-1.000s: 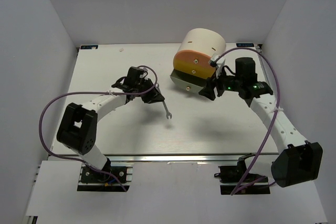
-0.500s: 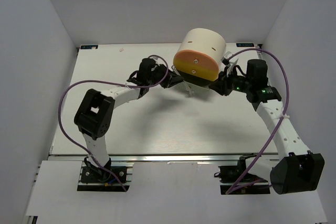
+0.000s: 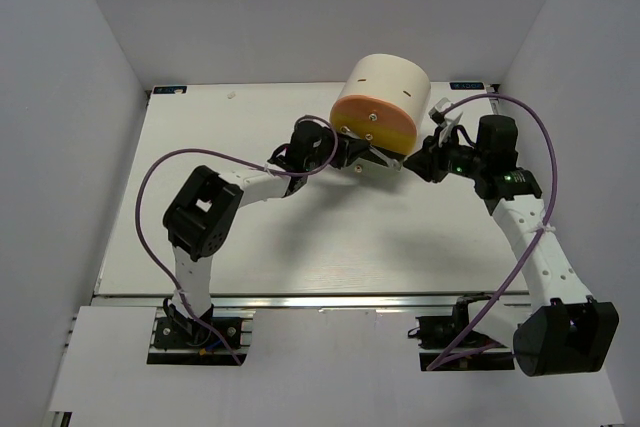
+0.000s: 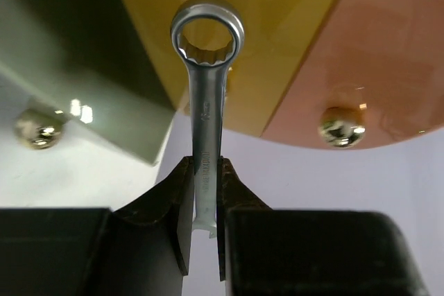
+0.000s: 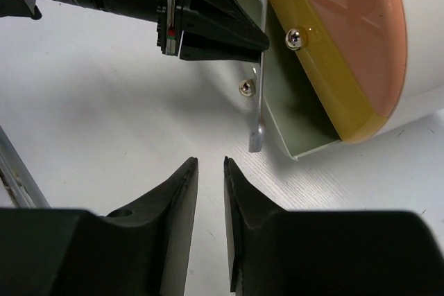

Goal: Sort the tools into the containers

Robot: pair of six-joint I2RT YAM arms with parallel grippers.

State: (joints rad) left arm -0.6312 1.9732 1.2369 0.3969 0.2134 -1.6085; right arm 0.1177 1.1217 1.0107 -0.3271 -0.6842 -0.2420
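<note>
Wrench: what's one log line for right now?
left hand: shut on wrench | wrench: by open grey drawer | right hand: slightly open, empty

Overhead view from behind, wrist views close, both sharing wrench point(image 4: 206, 109)

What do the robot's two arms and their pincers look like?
The left arm and right arm have white links and black joints. A purple cable loops beside each. Green lights glow on the right one. The left pincer and right pincer have black wedge-shaped fingers.
</note>
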